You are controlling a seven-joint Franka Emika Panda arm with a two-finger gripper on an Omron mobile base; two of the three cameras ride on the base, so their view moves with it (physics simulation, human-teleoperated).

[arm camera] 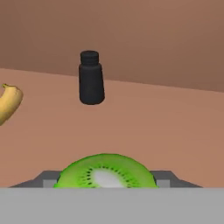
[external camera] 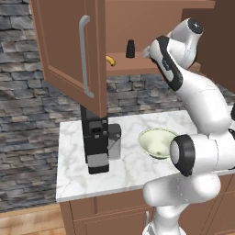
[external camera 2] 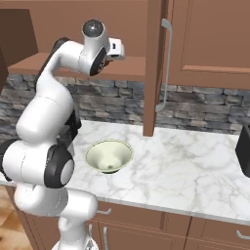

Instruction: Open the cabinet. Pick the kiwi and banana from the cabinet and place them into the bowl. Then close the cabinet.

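Observation:
The cabinet's left door (external camera: pixel 69 46) stands swung open, and its right door (external camera 2: pixel 155 63) is open too, seen edge-on. My gripper (arm camera: pixel 107 180) reaches over the cabinet shelf (arm camera: pixel 166 122). The kiwi (arm camera: pixel 106 171) shows its green cut face at the bottom of the hand view, and a fingertip presses against each of its sides. In the left base view my forearm hides the hand near the shelf (external camera: pixel 133 64). The banana (external camera: pixel 110 60) lies at the shelf's left end, also the banana (arm camera: pixel 8 103) at the left edge. The pale bowl (external camera: pixel 156 142) (external camera 2: pixel 108 156) sits on the counter below.
A small black bottle (arm camera: pixel 91 78) (external camera: pixel 130 48) stands on the shelf behind the kiwi. A black coffee machine (external camera: pixel 97 142) stands on the marble counter (external camera 2: pixel 185 171) left of the bowl, under the open left door. A stone wall backs the counter.

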